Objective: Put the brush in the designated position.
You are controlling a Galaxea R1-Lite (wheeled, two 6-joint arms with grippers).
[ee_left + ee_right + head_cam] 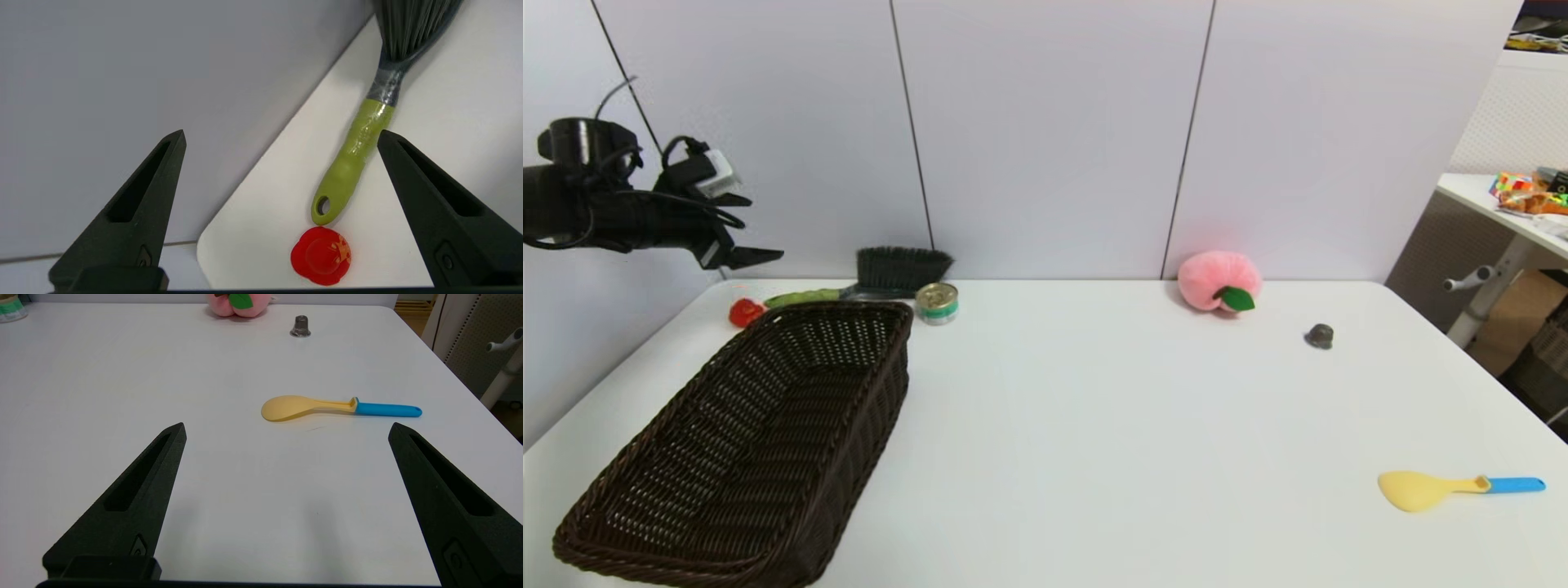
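Head view: white table; dark wicker basket on the robot's left half, lying at a slant; behind its far rim the brush lies at the table's back edge near the wall, lime-green handle pointing left, black bristles to the right; small red object just off the handle's end; a tin can just beside the bristle end and near the basket's far corner; pink plush peach at the back, right of centre; small dark metal piece near it; yellow spoon with blue handle near the right front edge. Left gripper held in the air above the table's far left corner, fingers spread, nothing between them.

Left wrist view: left gripper wide apart, empty; brush below it on the table, the green handle seen between the fingers; handle's holed end almost touching the red object; bristles run out of view.

Right wrist view: right gripper spread open, empty, low over bare table; spoon ahead of it, well apart; metal piece and peach farther back.
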